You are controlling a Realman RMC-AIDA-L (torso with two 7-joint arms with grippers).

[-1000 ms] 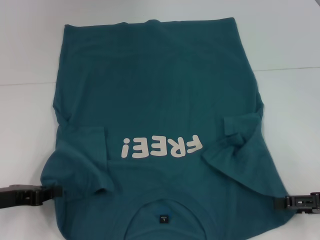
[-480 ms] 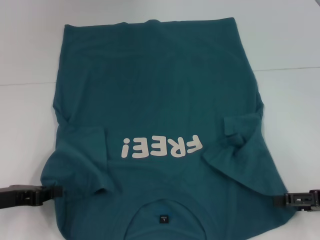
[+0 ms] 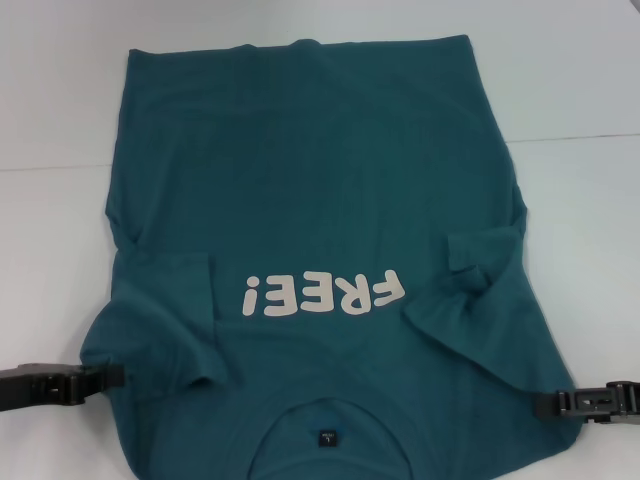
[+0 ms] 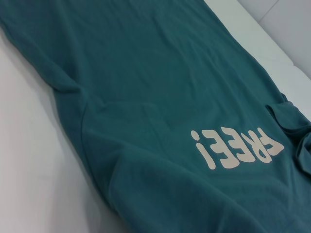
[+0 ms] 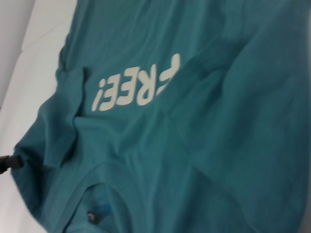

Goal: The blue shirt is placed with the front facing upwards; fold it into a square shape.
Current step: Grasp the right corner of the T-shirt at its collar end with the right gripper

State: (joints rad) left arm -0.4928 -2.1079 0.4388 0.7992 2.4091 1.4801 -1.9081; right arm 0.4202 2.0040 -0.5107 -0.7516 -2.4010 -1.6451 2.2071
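Observation:
The blue shirt (image 3: 320, 180) lies flat on the white table, front up, collar (image 3: 327, 412) nearest me and hem at the far side. Its pale "FREE!" lettering (image 3: 322, 293) reads upside down from here. Both short sleeves are turned in over the chest, one at the left (image 3: 165, 320) and one bunched at the right (image 3: 485, 255). My left gripper (image 3: 112, 378) sits low at the shirt's left shoulder edge. On the opposite side my right gripper (image 3: 545, 403) reaches onto the right shoulder edge. The wrist views show the shirt (image 4: 160, 73) (image 5: 218, 121) close up.
The white table (image 3: 580, 220) has bare strips on both sides of the shirt and beyond the hem. A thin seam (image 3: 575, 138) runs across the tabletop behind the shirt's middle. The left gripper (image 5: 6, 162) shows at the edge of the right wrist view.
My right gripper has slid a little inward, its tip now over the shirt's right shoulder edge. The left gripper and the shirt have hardly moved.

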